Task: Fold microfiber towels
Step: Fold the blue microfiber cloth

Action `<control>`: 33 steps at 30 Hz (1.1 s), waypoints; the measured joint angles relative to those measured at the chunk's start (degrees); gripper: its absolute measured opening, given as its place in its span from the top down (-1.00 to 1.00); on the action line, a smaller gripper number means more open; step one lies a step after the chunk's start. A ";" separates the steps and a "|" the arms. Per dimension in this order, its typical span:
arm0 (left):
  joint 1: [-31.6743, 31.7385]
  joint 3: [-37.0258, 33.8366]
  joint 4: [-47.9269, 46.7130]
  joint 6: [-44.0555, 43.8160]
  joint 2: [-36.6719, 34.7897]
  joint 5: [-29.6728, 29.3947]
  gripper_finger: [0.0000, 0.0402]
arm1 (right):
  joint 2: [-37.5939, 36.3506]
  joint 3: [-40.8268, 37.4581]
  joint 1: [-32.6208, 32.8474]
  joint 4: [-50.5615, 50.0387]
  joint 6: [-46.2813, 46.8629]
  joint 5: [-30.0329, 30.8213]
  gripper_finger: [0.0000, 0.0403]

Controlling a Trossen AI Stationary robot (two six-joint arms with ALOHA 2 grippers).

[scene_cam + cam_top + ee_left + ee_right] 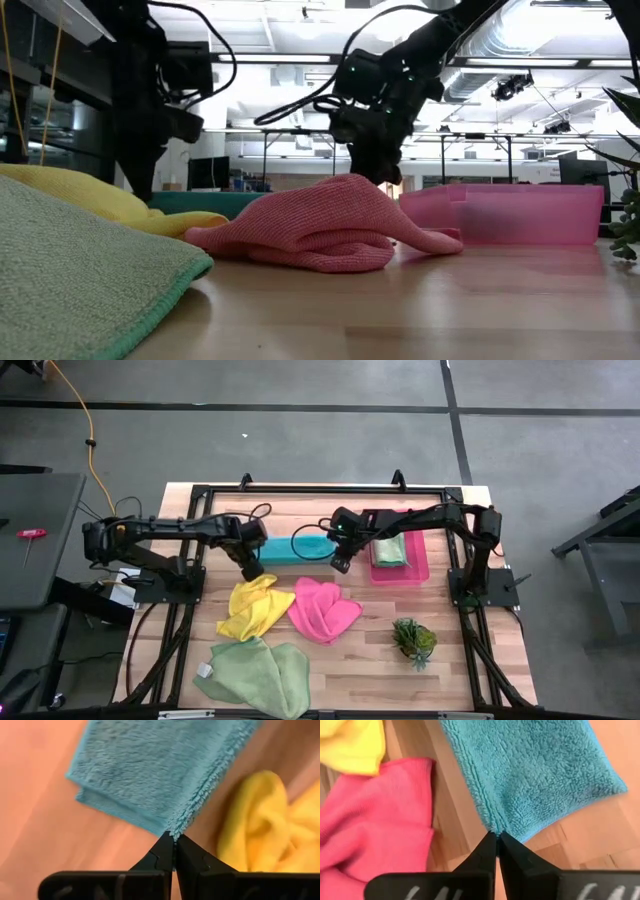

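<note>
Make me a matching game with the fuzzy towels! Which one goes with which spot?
Towels:
1. teal towel
2. pink towel
3. yellow towel
4. green towel

Spots:
A. lying in the pink tray
B. crumpled just left of the pink towel
C. pinched at both ends by the left gripper and right gripper
D. crumpled mid-table, left of the plant

Pairs: 1-C, 2-D, 3-B, 4-A

We see a teal towel [296, 548], yellow towel [254, 607], hot pink towel [324, 610], pale green towel [258, 674], pink tray [420, 568], green plant [413, 639].
</note>
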 joint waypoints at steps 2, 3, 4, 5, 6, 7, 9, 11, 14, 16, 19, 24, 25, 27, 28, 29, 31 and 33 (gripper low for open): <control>0.97 0.00 0.05 -1.29 0.00 -0.86 1.00 | 0.00 0.00 0.00 0.55 1.61 -0.07 1.00; 1.36 0.00 0.08 -2.29 0.00 -1.88 1.00 | 0.00 0.00 0.00 0.99 2.31 -0.05 1.00; 1.70 0.00 0.10 -3.18 0.00 -2.99 1.00 | 0.00 0.00 0.00 1.55 3.06 -0.05 1.00; 2.00 0.00 0.10 -3.82 0.00 -3.96 1.00 | 0.00 0.00 0.00 2.31 3.91 -0.02 1.00; 2.30 0.00 0.10 -4.18 0.00 -4.81 1.00 | 0.00 0.00 0.00 2.99 4.78 0.36 1.00; 2.53 0.00 0.11 -4.25 0.00 -5.37 1.00 | 0.00 0.00 0.00 3.63 5.50 1.37 1.00; 2.89 -0.11 0.28 -4.31 0.00 -5.60 1.00 | 0.00 0.00 0.00 4.46 6.44 3.30 1.00; 3.08 -0.50 0.70 -4.79 0.00 -5.54 1.00 | 0.00 0.00 0.00 4.75 6.69 5.74 1.00; 2.99 -1.60 2.04 -5.98 0.00 -5.51 1.00 | -0.02 0.00 -0.22 5.35 9.08 8.65 1.00; 3.01 -2.49 2.80 -7.10 -0.02 -6.15 1.00 | -0.02 0.00 -0.52 6.80 10.20 9.00 1.00; 3.01 -3.70 4.09 -9.75 -0.02 -9.25 1.00 | -0.04 0.08 -1.04 8.79 11.75 10.22 1.00; 2.85 -4.20 5.51 -12.67 -0.04 -10.14 1.00 | -0.04 0.09 -1.60 8.46 12.36 10.31 1.00; 2.45 -4.22 5.72 -13.25 -0.04 -9.32 1.00 | -0.04 0.09 -1.50 8.03 11.84 10.18 1.00; 1.21 -4.22 5.98 -14.24 -0.07 -7.84 1.00 | -0.04 0.09 -0.97 6.64 10.83 9.42 1.00; 0.32 -4.22 5.90 -14.76 -0.13 -7.00 1.00 | -0.04 0.09 -0.62 5.64 10.29 8.40 1.00; -0.65 -4.22 5.79 -15.32 -0.15 -6.13 1.00 | -0.04 0.09 -0.23 4.45 9.32 7.38 1.00; -3.00 -4.22 5.78 -16.90 -0.16 -3.71 1.00 | -0.04 0.09 0.66 1.77 6.64 5.51 1.00; -5.88 -4.24 5.82 -18.90 -0.51 -1.25 1.00 | -0.07 0.09 1.57 -0.83 4.36 3.88 1.00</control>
